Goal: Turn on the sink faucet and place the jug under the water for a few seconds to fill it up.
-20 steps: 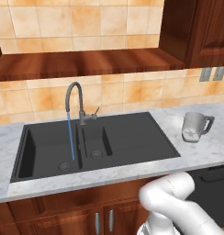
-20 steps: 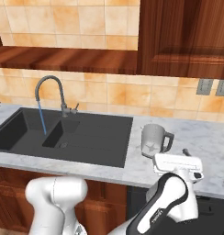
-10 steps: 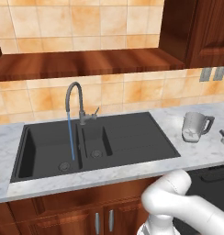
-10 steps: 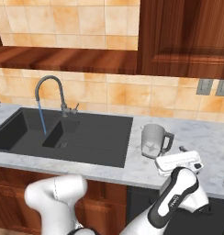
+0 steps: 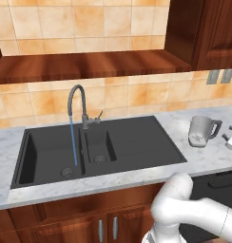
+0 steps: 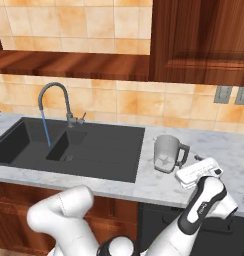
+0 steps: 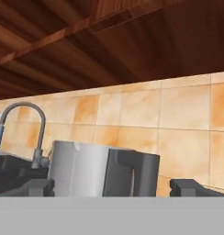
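grey marble counter [image 5: 137,173] under orange wall tiles [image 5: 89,21], tool [image 7: 112,187] spread wide beside the jug [image 6: 166,153]

The sink [image 5: 137,142] is set into my counter [image 5: 203,159], toward the counter's left end, with the back wall just behind it. The sink faucet [image 5: 80,107] stands at the sink's back edge, between the large bowl on the left and the small bowl beside it. The water [image 5: 73,142] falls from its spout into the large bowl. The drainboard takes the sink's right part. The jug [image 6: 166,153] stands upright on the counter right of the sink, about midway between the counter's front and back edges, its handle turned away from the sink. My gripper [image 6: 199,172] hangs just right of the jug, at the counter's front edge, apart from it.
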